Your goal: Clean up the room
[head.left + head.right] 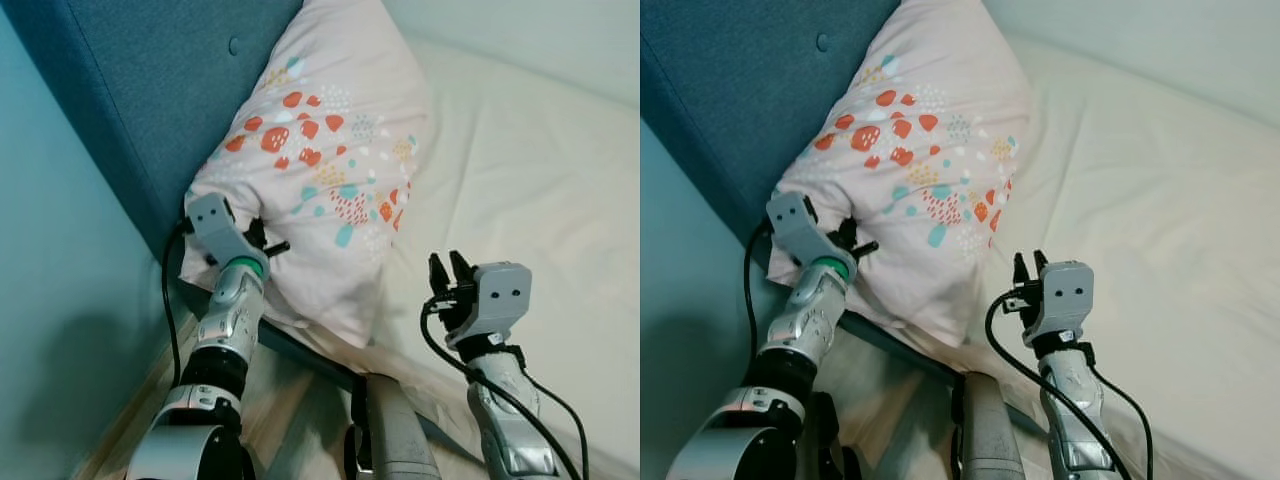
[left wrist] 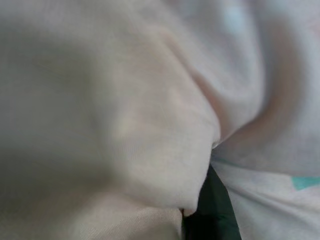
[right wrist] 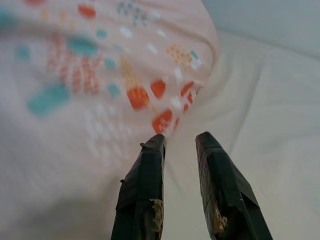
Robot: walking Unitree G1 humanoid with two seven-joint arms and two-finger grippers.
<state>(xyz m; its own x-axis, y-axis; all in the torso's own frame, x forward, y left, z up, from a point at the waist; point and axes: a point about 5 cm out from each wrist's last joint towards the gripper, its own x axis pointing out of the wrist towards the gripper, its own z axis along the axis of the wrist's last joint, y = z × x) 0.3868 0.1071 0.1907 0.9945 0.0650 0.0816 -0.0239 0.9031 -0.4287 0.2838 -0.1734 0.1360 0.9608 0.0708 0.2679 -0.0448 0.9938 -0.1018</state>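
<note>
Left gripper [image 1: 262, 243], frame left, pinches corner of pillow [image 1: 325, 150] leaning on headboard [image 1: 150, 90]. Right gripper [image 3: 179, 142] hovers beside, narrowly parted, empty. Best: hold pinch firm, square pillow against headboard on bed [image 1: 530, 170].

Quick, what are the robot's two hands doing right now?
Left tool: pushed into the lower corner of the pillow; open or shut cannot be told.
Right tool: open, holding nothing, above the bed sheet beside the pillow.

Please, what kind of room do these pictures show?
Most likely a bedroom. A pale pink pillow with red and teal prints leans against a blue padded headboard, on a bed with a cream sheet. The left gripper presses into the pillow.
</note>
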